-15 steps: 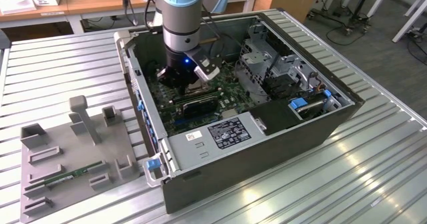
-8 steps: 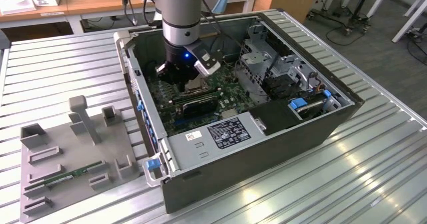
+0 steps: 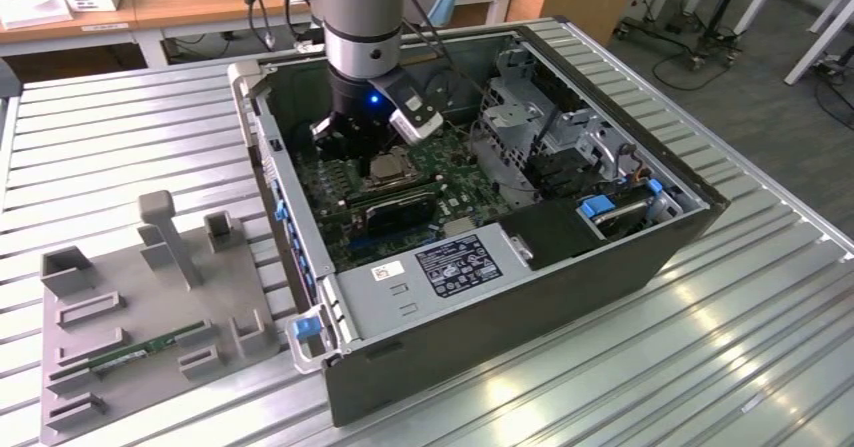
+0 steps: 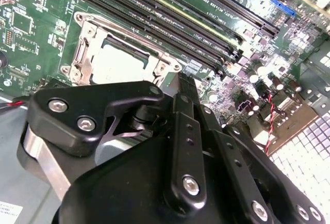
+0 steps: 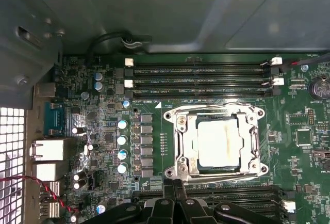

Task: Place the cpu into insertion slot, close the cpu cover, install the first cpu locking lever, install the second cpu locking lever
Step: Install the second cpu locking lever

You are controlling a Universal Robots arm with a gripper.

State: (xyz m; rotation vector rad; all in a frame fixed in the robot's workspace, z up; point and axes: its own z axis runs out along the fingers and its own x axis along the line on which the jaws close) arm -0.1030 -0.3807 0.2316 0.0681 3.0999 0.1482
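The cpu (image 5: 219, 144) already sits in the insertion slot (image 5: 181, 146), one chip in one socket, with the cpu cover (image 5: 190, 154) lying flat around it. In the first wrist view, a column of four small capacitors (image 5: 122, 146) stands at the socket's nine o'clock, and four memory slots (image 5: 198, 82) run across at twelve. The gripper (image 5: 177, 185) hangs just at six o'clock, fingers pressed together, holding nothing. In the exterior view the open computer case (image 3: 534, 297) surrounds it.

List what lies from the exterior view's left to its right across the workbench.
Grey plastic fixture tray with upright posts → blue latch tab on the case's corner → white-labelled silver power supply box → blue-tabbed drive bay → ribbed metal table.
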